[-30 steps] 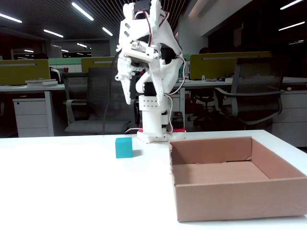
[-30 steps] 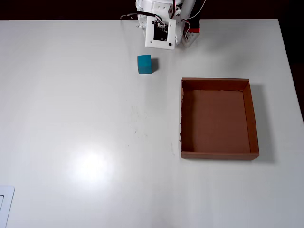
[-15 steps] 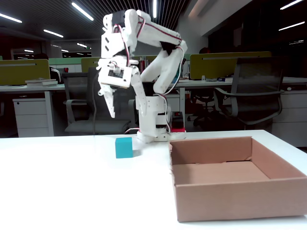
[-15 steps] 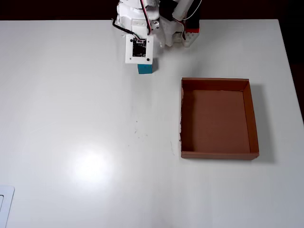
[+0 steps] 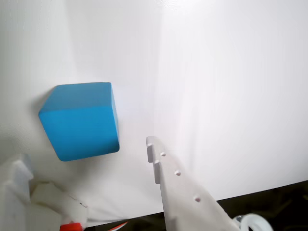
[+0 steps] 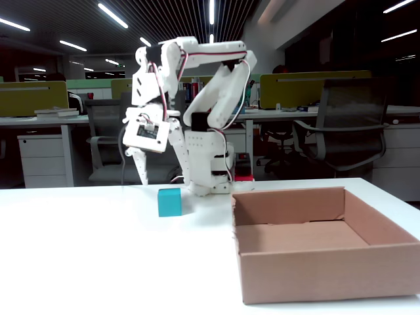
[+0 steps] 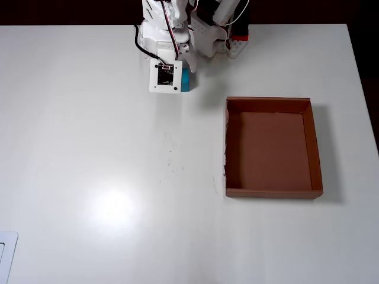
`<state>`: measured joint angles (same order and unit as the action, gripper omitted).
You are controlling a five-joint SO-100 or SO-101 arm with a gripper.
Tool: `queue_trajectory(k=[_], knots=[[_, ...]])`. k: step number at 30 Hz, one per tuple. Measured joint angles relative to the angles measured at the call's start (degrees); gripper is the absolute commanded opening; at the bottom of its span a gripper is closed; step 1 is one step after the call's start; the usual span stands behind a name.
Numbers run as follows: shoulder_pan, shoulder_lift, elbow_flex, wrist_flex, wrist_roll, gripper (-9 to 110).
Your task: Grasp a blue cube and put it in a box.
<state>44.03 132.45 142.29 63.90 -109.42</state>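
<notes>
we are hovering our pincer with its jaws spread wide and empty, and in the wrist view the blue cube is sitting on the white surface just ahead of the gap, nearer the left finger. in the overhead view the box is lying well apart to the right, with bare surface between.

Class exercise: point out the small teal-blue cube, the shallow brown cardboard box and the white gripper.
Small teal-blue cube [image 5: 82, 132], wrist view, on its front face.
Shallow brown cardboard box [image 6: 328, 271], fixed view, on its near outer wall.
White gripper [image 5: 91, 166], wrist view, midway between its fingertips.
</notes>
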Motion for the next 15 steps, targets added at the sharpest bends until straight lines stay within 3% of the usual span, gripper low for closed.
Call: queue_trajectory(k=[15], knots=[[-2.9, -0.6, 7.7, -8.8, 1.7, 28]])
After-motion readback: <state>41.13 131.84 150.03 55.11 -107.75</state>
